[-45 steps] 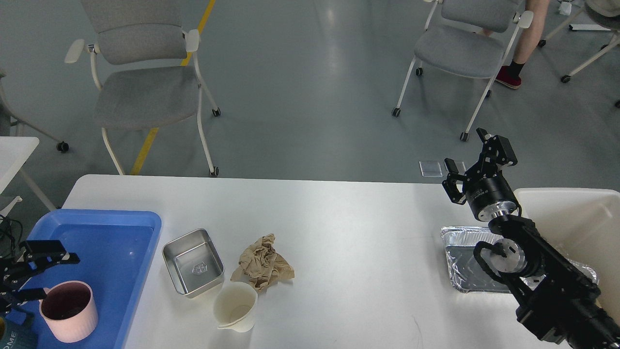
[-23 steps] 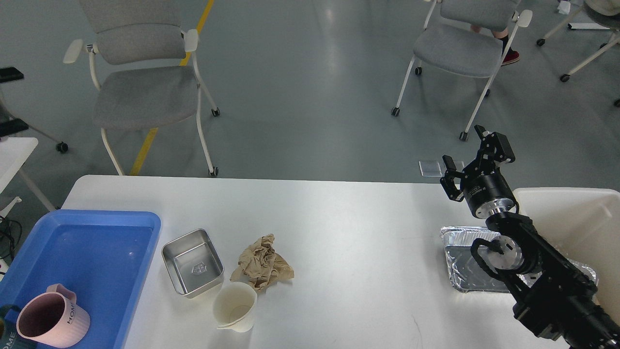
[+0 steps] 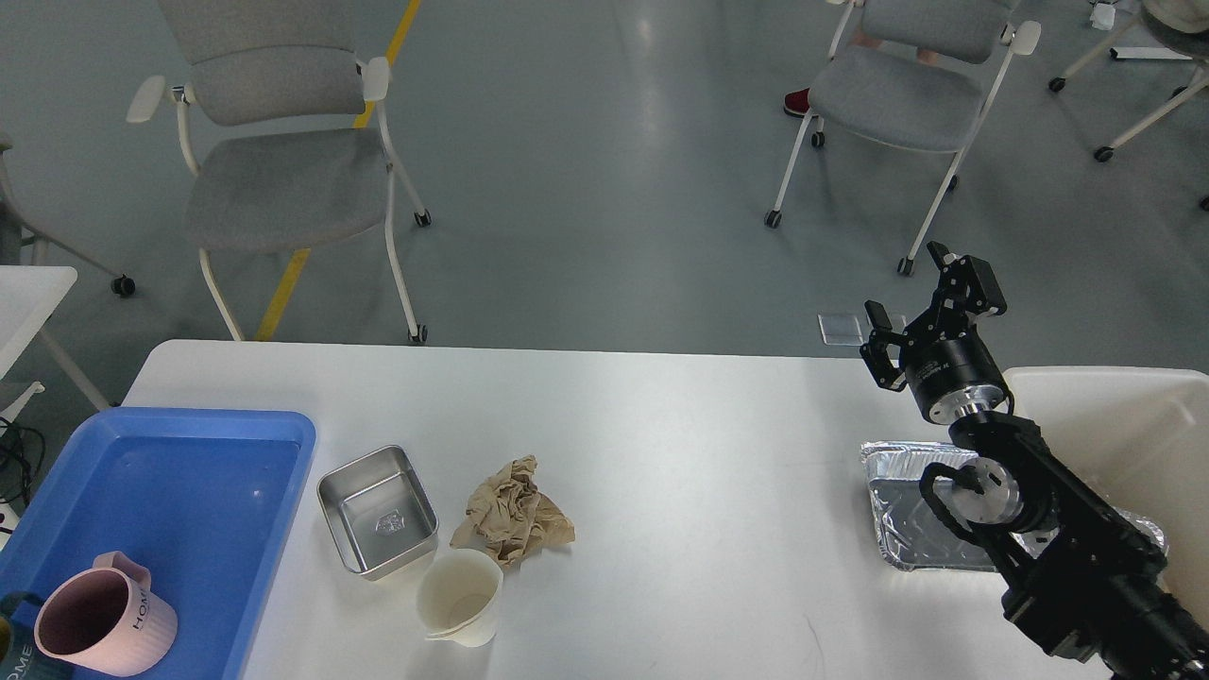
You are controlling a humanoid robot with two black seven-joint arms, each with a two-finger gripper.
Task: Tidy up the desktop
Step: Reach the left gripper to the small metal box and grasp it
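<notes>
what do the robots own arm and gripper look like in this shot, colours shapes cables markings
Only the right arm shows; the left is out of frame. It is matte black with chunky blocky links, a silver metal ring at the wrist and a round silver joint cap. A black cable loops beside that cap. The right gripper has two angular black fingers on a cylindrical body with small white lettering.

Desktop (image 3: 661, 425) spans view. Tray (image 3: 189, 472) on its left end; mug (image 3: 99, 628) in tray's near left corner. Metal box (image 3: 378, 510) just right of tray. Crumpled paper (image 3: 513, 515) right of box; paper cup (image 3: 458, 597) in front of both, touching paper. Foil pan (image 3: 897, 515) at right end, bin (image 3: 1124, 444) beyond it at right. Right gripper (image 3: 907, 302) above far right edge. Chairs (image 3: 274, 161) behind.
</notes>
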